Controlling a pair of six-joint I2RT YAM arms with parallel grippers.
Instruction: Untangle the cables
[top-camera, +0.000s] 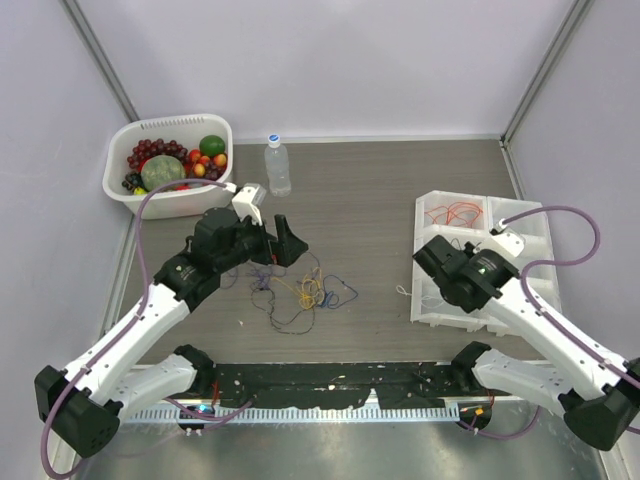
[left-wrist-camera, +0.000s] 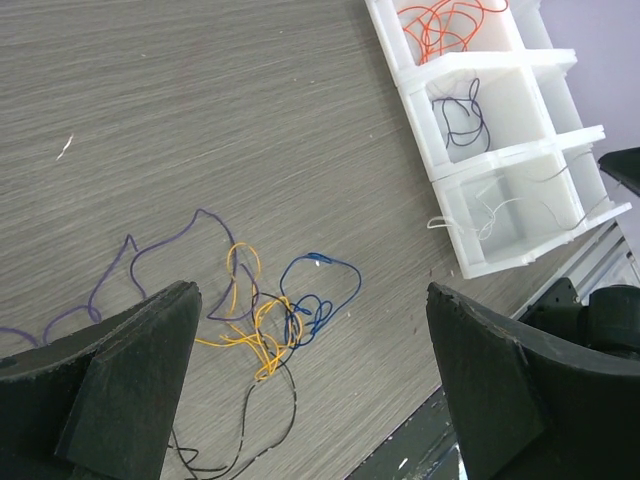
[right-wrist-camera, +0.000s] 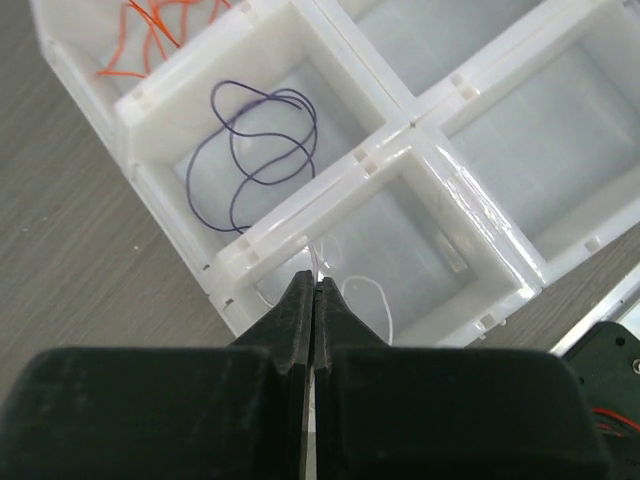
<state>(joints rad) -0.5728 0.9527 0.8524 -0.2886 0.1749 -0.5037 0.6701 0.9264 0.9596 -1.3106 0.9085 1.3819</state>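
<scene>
White plastic compartment tray (right-wrist-camera: 330, 195): orange wires (right-wrist-camera: 150, 40), purple wire (right-wrist-camera: 255, 150), thin white wire (right-wrist-camera: 365, 295), one cell each. Right gripper (right-wrist-camera: 313, 285) pinched onto the white one; left gripper (left-wrist-camera: 311, 291) agape, empty.

White basket (top-camera: 113, 180) of fruit back-left; clear bottle (top-camera: 277, 165) upright just beside; white compartment tray (left-wrist-camera: 480, 62) right; wood-grain table (top-camera: 370, 200).

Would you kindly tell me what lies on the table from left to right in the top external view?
In order: white plastic basket of fruit → tangle of thin coloured cables → white plastic compartment tray.
</scene>
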